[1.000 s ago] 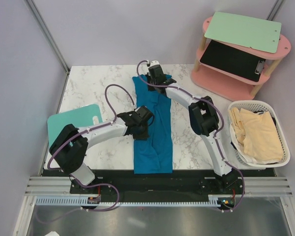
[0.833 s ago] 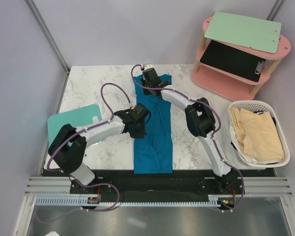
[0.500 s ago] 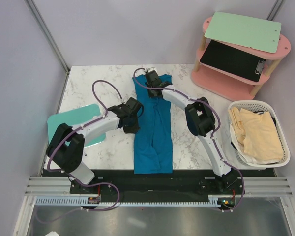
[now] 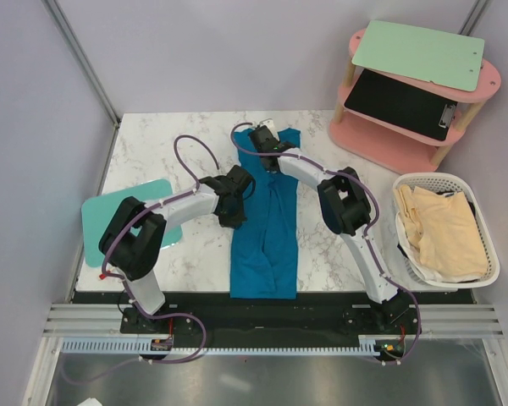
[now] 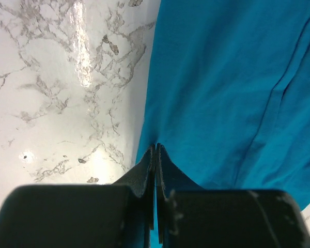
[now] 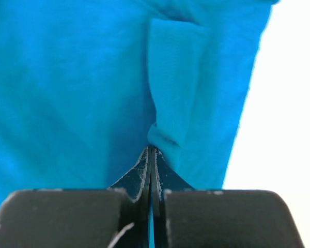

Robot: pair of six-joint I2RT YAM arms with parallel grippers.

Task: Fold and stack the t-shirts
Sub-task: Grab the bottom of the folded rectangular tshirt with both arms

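My left gripper (image 5: pixel 155 155) clenched the teal shirt (image 4: pixel 267 228) at nine o'clock, right gripper (image 6: pixel 152 155) at twelve; either thin pinch could have slipped, bunching it.

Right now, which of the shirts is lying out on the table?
The blue shirt: it alone lies spread on the table. The pale yellow shirts sit bunched in the white basket.

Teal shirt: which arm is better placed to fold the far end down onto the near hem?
Right, likely. The right gripper is shut on the teal shirt at its far end. The left gripper pinches the left edge midway, suited only to anchoring.
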